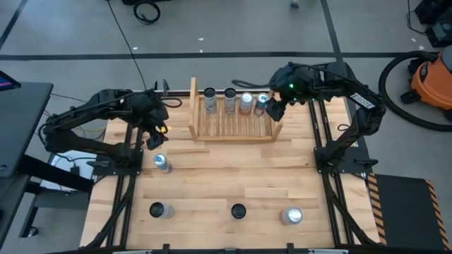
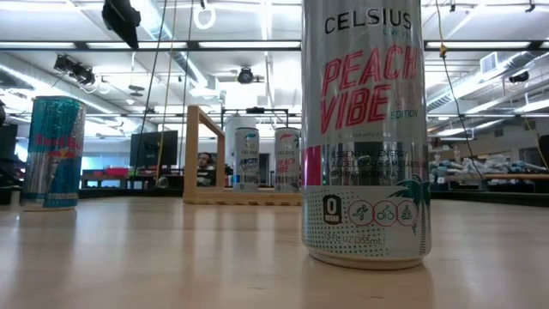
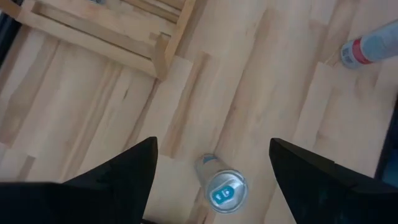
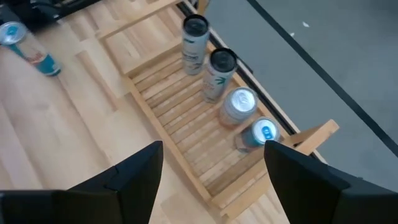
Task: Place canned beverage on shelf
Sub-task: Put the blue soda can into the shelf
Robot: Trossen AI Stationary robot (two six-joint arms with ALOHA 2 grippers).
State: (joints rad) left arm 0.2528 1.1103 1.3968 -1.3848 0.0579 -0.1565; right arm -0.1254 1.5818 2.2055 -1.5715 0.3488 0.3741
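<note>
The shelf (image 1: 233, 120), a light wooden rack, stands at the table's far middle with several cans upright along its far edge (image 4: 221, 71). My right gripper (image 1: 274, 109) hovers open over the shelf's right end, beside the rightmost can (image 4: 261, 134), holding nothing. My left gripper (image 1: 157, 135) is open, up in the air left of the shelf. A blue-topped can (image 3: 221, 188) stands upright on the table below it; in the left wrist view the can shows between the two fingers but well beneath them.
Three more cans stand upright near the table's front edge: one at the left (image 1: 157, 209), one in the middle (image 1: 238, 210) and one at the right (image 1: 292, 215). The middle one fills the low view (image 2: 364, 129). Bare tabletop lies between them and the shelf.
</note>
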